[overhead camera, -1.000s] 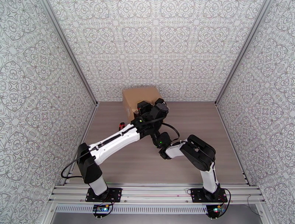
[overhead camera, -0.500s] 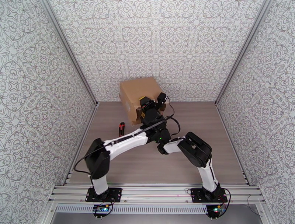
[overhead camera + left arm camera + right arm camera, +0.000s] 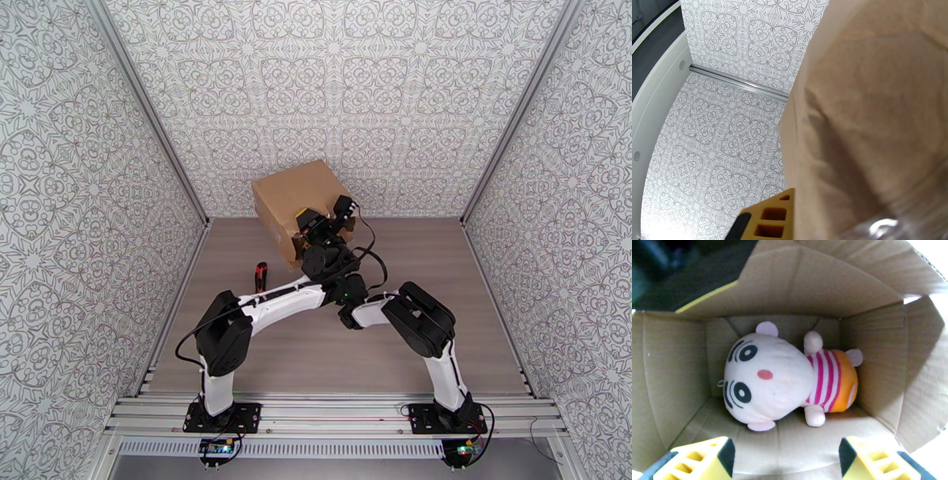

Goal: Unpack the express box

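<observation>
By the patterned wall (image 3: 332, 95), express box (image 3: 288, 197) holds a doll (image 3: 782, 382).

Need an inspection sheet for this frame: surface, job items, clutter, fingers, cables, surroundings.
Surface: wood-grain table, no damage seen.
Job's things: express box at the far edge, tipped, open end toward the arms; plush doll lying inside.
Clutter: utility knife on the table beside the left arm.
Grippers: left gripper fingers shut, apparently on a box flap; right gripper fingers open at the box mouth, empty.
Cables: black cables looped along both arms, no snag seen.
Surroundings: patterned walls, aluminium frame rail at the near edge.
</observation>
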